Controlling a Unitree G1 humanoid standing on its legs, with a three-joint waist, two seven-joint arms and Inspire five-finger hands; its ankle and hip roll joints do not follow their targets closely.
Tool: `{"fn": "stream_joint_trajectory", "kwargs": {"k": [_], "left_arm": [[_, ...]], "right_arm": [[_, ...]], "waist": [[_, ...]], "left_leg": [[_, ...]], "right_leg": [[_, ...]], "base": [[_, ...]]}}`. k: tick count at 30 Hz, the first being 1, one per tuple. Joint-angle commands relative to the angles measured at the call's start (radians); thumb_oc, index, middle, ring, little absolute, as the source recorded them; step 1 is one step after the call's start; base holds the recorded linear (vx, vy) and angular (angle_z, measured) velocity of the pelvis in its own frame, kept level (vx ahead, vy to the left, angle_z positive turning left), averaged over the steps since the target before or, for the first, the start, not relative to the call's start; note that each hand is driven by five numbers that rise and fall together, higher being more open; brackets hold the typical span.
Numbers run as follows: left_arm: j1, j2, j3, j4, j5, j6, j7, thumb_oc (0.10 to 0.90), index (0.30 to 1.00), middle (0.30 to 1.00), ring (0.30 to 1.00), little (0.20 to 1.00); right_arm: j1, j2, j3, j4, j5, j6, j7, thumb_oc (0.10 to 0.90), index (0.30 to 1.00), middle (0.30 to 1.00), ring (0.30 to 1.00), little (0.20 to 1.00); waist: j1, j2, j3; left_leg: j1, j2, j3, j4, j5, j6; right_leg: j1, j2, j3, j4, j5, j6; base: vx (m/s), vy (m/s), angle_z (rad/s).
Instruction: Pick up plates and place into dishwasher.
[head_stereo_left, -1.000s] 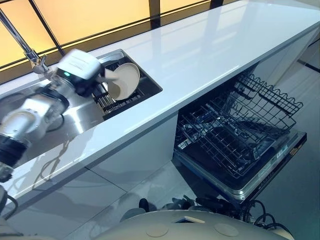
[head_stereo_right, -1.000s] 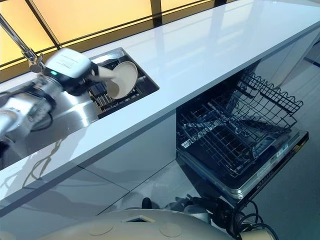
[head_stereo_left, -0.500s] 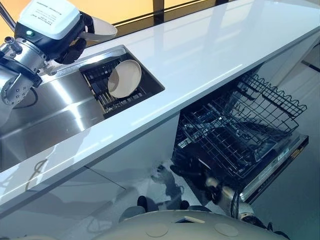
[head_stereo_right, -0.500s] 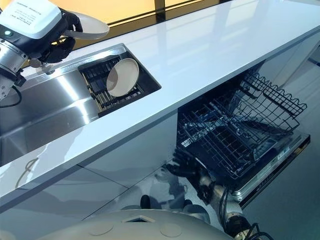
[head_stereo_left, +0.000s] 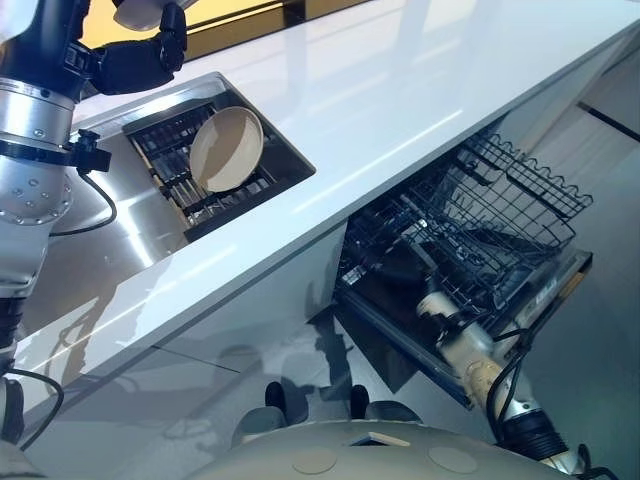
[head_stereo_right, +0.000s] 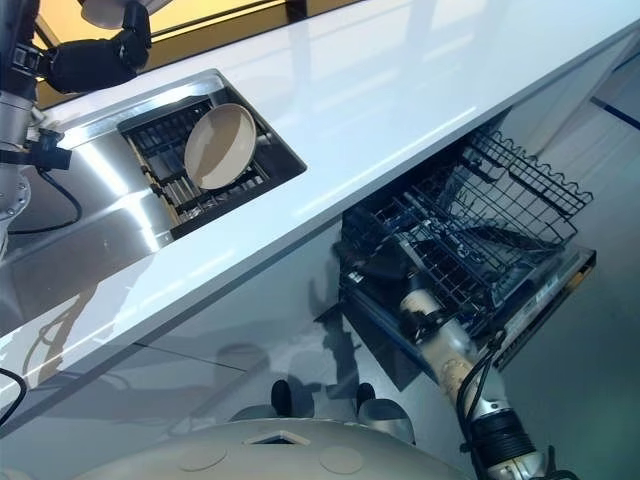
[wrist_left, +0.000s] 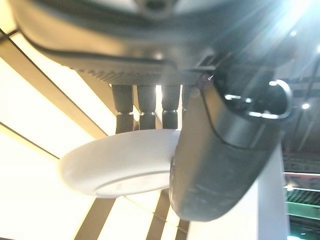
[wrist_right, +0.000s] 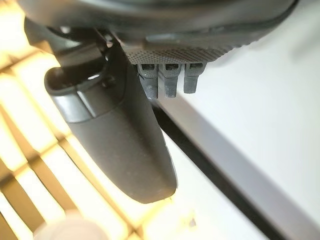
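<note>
L hand (head_stereo_left: 140, 62), upper left: pinches plate (wrist_left: 120, 165), thumb vs fingers. 2nd plate (head_stereo_left: 227, 150) tilted in sink rack (head_stereo_left: 160, 140). R hand (head_stereo_right: 392, 268), lower right at dishwasher basket (head_stereo_left: 520, 200): open/closed cannot tell.

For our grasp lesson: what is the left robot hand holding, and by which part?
The left robot hand pinches a white plate by its rim, between thumb and fingers.

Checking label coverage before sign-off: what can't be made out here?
1. The held plate: the top edge cuts it in both eye views; the left hand covers part in its wrist view.
2. The right hand: eye views, lost against dark dishwasher rack wires; contact unclear.
3. The sink rack: slots behind the standing plate are hidden by it.
</note>
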Motion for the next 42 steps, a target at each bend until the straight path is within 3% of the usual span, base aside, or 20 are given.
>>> {"fn": "stream_joint_trajectory", "kwargs": {"k": [1,6,8,10,14,17,20,23,31,35,39,42], "left_arm": [[-0.052,0.058,0.166,-0.012,-0.045,0.014,0.050,0.100,0.300,0.300,0.300,0.200],[-0.062,0.086,0.177,-0.029,-0.095,0.067,0.053,0.100,0.300,0.300,0.300,0.200],[-0.128,0.085,0.117,-0.009,-0.111,0.089,0.057,0.100,0.300,0.300,0.300,0.200],[-0.174,0.075,0.072,0.015,-0.133,0.085,0.042,0.100,0.300,0.300,0.300,0.200],[-0.215,0.039,-0.005,0.047,-0.212,0.030,-0.028,0.100,0.300,0.300,0.300,0.200],[-0.228,0.005,-0.070,0.041,-0.320,-0.029,-0.173,0.100,0.300,0.300,0.300,0.200],[-0.237,-0.032,-0.142,0.028,-0.380,-0.052,-0.299,0.100,0.300,0.300,0.300,0.200],[-0.256,-0.072,-0.226,0.009,-0.367,-0.055,-0.372,0.100,0.300,0.300,0.300,0.200],[-0.280,-0.097,-0.294,-0.018,-0.377,-0.021,-0.454,0.100,0.300,0.300,0.300,0.200],[-0.286,-0.110,-0.315,-0.010,-0.386,-0.025,-0.473,0.100,0.300,0.300,0.300,0.200],[-0.273,-0.126,-0.313,-0.009,-0.385,-0.040,-0.501,0.100,0.300,0.300,0.300,0.200],[-0.269,-0.118,-0.328,0.005,-0.384,-0.066,-0.507,0.100,0.300,0.300,0.300,0.200]], "right_arm": [[-0.063,-0.119,-0.200,-0.188,-0.156,-0.178,-0.150,0.800,0.900,0.900,0.900,0.900],[-0.115,-0.210,-0.326,-0.270,-0.329,-0.280,-0.258,0.800,0.900,0.900,0.900,0.900],[-0.193,-0.264,-0.308,-0.282,-0.377,-0.325,-0.229,0.800,0.900,0.900,0.900,0.900],[-0.252,-0.288,-0.277,-0.283,-0.380,-0.319,-0.154,0.800,0.900,0.900,0.900,0.900],[-0.351,-0.345,-0.203,-0.290,-0.374,-0.263,0.021,0.800,0.900,0.900,0.900,0.900],[-0.442,-0.412,-0.143,-0.276,-0.372,-0.203,0.097,0.800,0.900,0.900,0.900,0.900],[-0.541,-0.436,-0.077,-0.213,-0.326,-0.181,0.093,0.800,0.900,0.900,0.900,0.900],[-0.633,-0.431,-0.019,-0.110,-0.351,-0.201,0.060,0.800,0.900,0.900,0.900,0.900],[-0.687,-0.450,0.013,-0.002,-0.367,-0.210,0.092,0.800,0.900,0.900,0.900,0.900],[-0.710,-0.444,0.040,0.025,-0.351,-0.184,0.152,0.800,0.900,0.900,0.900,0.900],[-0.720,-0.460,0.095,0.004,-0.277,-0.034,0.382,0.800,0.900,0.900,0.900,0.900],[-0.741,-0.489,0.151,0.018,-0.233,-0.008,0.466,0.800,0.900,0.900,0.900,0.900]], "waist": [[-0.071,0.041,-0.050],[-0.086,0.055,-0.049],[-0.082,0.064,-0.048],[-0.075,0.065,-0.049],[-0.061,0.060,-0.056],[-0.050,0.052,-0.064],[-0.038,0.045,-0.067],[-0.024,0.040,-0.063],[-0.008,0.032,-0.066],[-0.001,0.028,-0.067],[0.006,0.021,-0.069],[0.011,0.015,-0.071]], "left_leg": [[0.017,-0.075,0.032,0.002,-0.105,0.044],[0.023,-0.078,0.043,0.002,-0.113,0.046],[0.025,-0.078,0.044,0.002,-0.113,0.043],[0.026,-0.078,0.046,0.002,-0.113,0.041],[0.025,-0.075,0.050,0.002,-0.111,0.036],[0.024,-0.073,0.049,0.002,-0.108,0.032],[0.026,-0.071,0.044,0.002,-0.104,0.029],[0.026,-0.072,0.032,0.002,-0.102,0.029],[0.021,-0.071,0.014,0.002,-0.095,0.031],[0.015,-0.071,0.007,0.002,-0.092,0.031],[0.008,-0.070,-0.002,0.002,-0.086,0.032],[0.006,-0.069,-0.004,0.002,-0.082,0.031]], "right_leg": [[-0.057,0.080,-0.034,0.118,-0.079,0.048],[-0.055,0.080,-0.031,0.124,-0.085,0.050],[-0.053,0.078,-0.036,0.125,-0.085,0.053],[-0.051,0.076,-0.042,0.124,-0.087,0.053],[-0.051,0.074,-0.056,0.128,-0.092,0.054],[-0.049,0.074,-0.065,0.129,-0.094,0.053],[-0.045,0.077,-0.072,0.128,-0.094,0.050],[-0.039,0.078,-0.079,0.125,-0.093,0.048],[-0.034,0.079,-0.089,0.116,-0.086,0.049],[-0.035,0.078,-0.093,0.114,-0.083,0.051],[-0.037,0.077,-0.096,0.115,-0.084,0.050],[-0.036,0.076,-0.102,0.119,-0.087,0.049]], "base": [[-0.02,0.034,-0.20],[-0.02,0.030,-0.11],[-0.03,0.038,-0.23],[-0.03,0.019,-0.09],[-0.03,0.004,-0.02],[-0.02,-0.006,0.01],[0.00,0.000,0.00],[0.00,0.000,0.00],[0.01,-0.010,0.03],[0.00,0.000,0.00],[0.00,0.000,0.00],[0.03,-0.005,0.05]]}}
